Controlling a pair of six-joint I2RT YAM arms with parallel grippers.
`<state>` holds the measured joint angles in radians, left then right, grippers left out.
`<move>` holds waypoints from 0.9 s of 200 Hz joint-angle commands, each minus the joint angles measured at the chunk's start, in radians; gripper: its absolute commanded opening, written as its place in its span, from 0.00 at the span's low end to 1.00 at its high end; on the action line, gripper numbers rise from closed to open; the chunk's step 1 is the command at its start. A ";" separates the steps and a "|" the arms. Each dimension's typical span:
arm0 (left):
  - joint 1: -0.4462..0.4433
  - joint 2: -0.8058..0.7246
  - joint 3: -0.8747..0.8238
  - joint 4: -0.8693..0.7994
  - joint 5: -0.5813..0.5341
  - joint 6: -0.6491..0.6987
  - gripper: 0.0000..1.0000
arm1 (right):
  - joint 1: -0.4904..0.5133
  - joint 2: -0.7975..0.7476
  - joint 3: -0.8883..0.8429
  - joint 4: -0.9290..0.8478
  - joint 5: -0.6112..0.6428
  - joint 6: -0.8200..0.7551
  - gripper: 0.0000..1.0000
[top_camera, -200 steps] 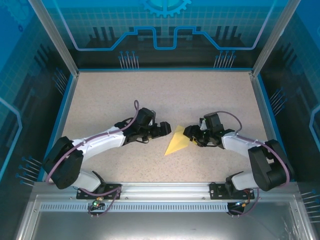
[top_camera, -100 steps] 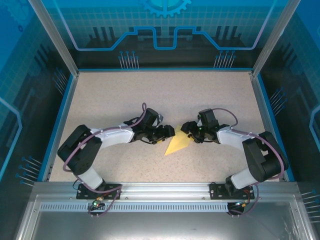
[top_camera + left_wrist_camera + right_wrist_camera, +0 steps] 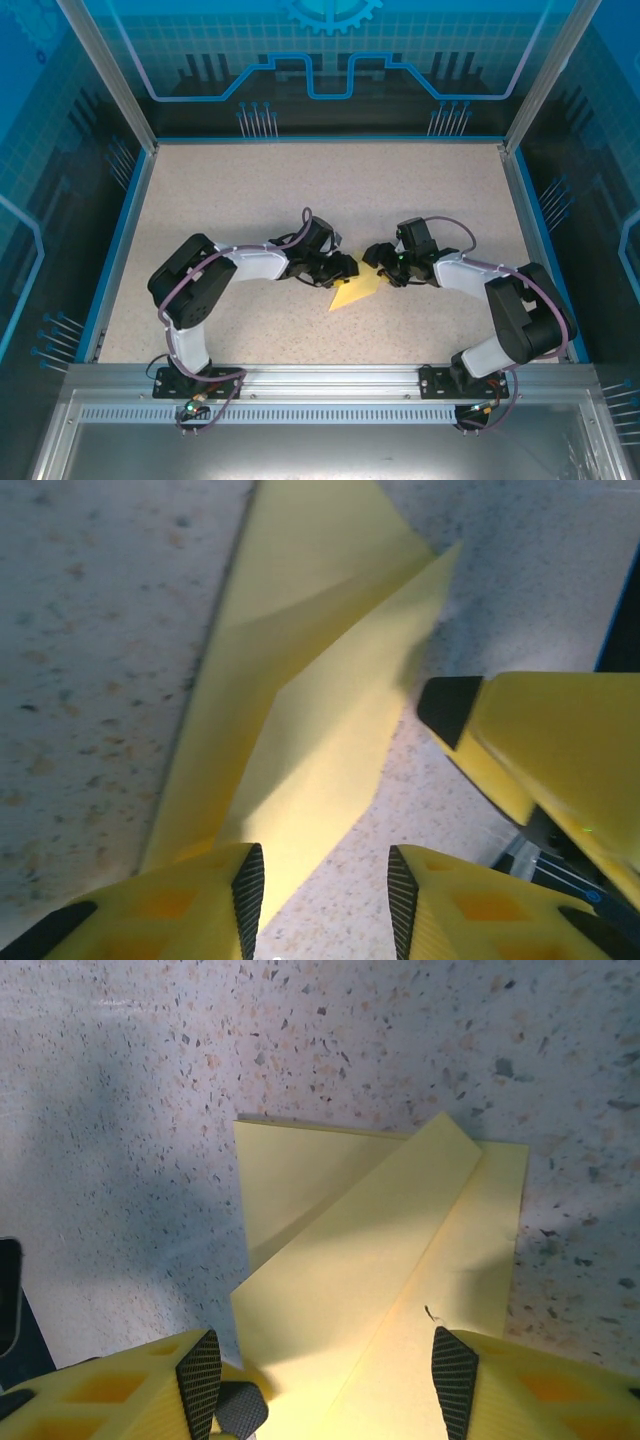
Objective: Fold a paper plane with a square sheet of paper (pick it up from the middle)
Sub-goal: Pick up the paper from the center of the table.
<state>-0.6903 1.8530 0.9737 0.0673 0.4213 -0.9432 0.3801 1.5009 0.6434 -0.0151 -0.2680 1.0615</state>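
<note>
The yellow paper is lying on the speckled desk, a little nearer to the arms than the desk's middle, and just between the two arms. From above it is showing as a narrow wedge, with its sharp point turned toward the near left. It is already folded: in the right wrist view the paper is showing a long flap lying at a slant over a flat layer beneath.

The left claw is reaching in from the left and meeting the upper left side of the paper. In its own view the left claw is standing narrow, but a strip of bare desk is showing between the two pads. The near end of the paper is running down beside the left pad, so nothing is being gripped here. One yellow finger of the other arm is coming in from the right, just beside the paper's edge.

The right claw is reaching in from the right to the paper's upper end. Its fingers are standing wide apart, and the right claw is sitting astride the paper. I cannot tell if the pads are pressing on it.
</note>
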 commanded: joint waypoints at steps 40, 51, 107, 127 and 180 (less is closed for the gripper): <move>-0.004 0.025 -0.020 -0.016 -0.059 -0.006 0.41 | 0.013 0.049 0.045 -0.032 0.000 -0.023 0.61; -0.004 0.025 -0.030 -0.012 -0.063 -0.012 0.41 | 0.015 0.057 0.049 -0.028 -0.005 -0.024 0.61; -0.003 0.023 -0.071 0.012 -0.076 -0.039 0.42 | 0.019 0.096 0.073 -0.017 -0.022 -0.028 0.60; -0.003 0.025 -0.076 0.013 -0.078 -0.044 0.42 | 0.019 0.103 0.078 -0.015 -0.025 -0.029 0.59; -0.004 0.017 -0.079 0.007 -0.082 -0.042 0.42 | 0.021 0.156 0.090 0.066 -0.146 -0.036 0.55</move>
<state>-0.6903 1.8572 0.9245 0.1036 0.3706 -0.9710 0.3840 1.6184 0.7101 -0.0006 -0.3145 1.0424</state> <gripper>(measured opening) 0.416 0.563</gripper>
